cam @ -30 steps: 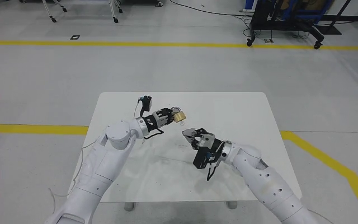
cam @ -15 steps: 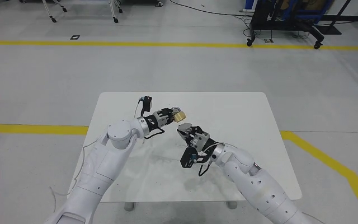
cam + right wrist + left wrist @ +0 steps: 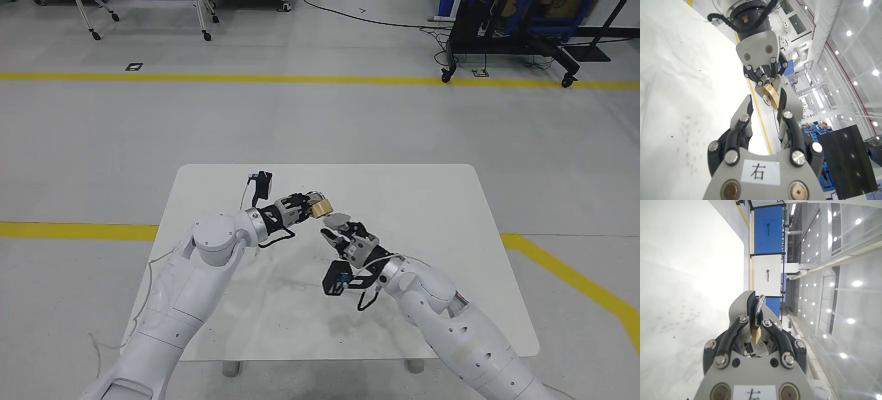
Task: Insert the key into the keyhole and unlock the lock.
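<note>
Right end effector [image 3: 337,226] moved closer to one brass lock [image 3: 772,94], fingers spread, left end effector [image 3: 313,204] clenched on it

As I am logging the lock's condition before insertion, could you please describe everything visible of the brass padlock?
The brass padlock has a small golden metal body and a silvery curved shackle. The left gripper pinches it at the shackle end, holding it above the white table. Its underside, with the round silvery head of a key sticking out of the keyhole, points toward the open right gripper.
</note>
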Robot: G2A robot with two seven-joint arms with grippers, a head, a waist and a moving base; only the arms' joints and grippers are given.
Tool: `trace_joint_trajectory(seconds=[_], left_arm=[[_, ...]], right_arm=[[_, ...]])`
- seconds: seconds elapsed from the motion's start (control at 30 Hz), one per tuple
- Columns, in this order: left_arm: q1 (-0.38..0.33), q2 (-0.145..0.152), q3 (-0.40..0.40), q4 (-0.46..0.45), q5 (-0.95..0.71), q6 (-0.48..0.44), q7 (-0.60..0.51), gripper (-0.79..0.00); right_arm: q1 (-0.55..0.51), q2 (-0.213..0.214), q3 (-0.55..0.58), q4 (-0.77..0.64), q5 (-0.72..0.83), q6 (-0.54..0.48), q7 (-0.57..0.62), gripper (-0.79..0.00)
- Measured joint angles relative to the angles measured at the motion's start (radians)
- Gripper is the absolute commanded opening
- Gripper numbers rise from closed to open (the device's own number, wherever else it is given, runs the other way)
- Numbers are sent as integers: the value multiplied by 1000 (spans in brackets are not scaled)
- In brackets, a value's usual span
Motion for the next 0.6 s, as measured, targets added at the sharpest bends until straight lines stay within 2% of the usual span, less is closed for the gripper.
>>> trace_joint_trajectory(seconds=[0.17, 0.2, 0.4, 0.6], left_arm=[[2, 0, 4, -6, 23, 2, 15, -785], [3, 0, 4, -8, 25, 1, 16, -785], [13, 3, -6, -20, 33, -3, 24, -785], [27, 5, -8, -40, 53, -20, 24, -785]], right_arm=[[5, -7, -11, 6, -15, 14, 45, -717], [6, -8, -11, 6, -11, 17, 51, -782], [2, -15, -2, 1, 45, 36, 49, -785], [13, -26, -12, 25, 107, 6, 57, -785]])
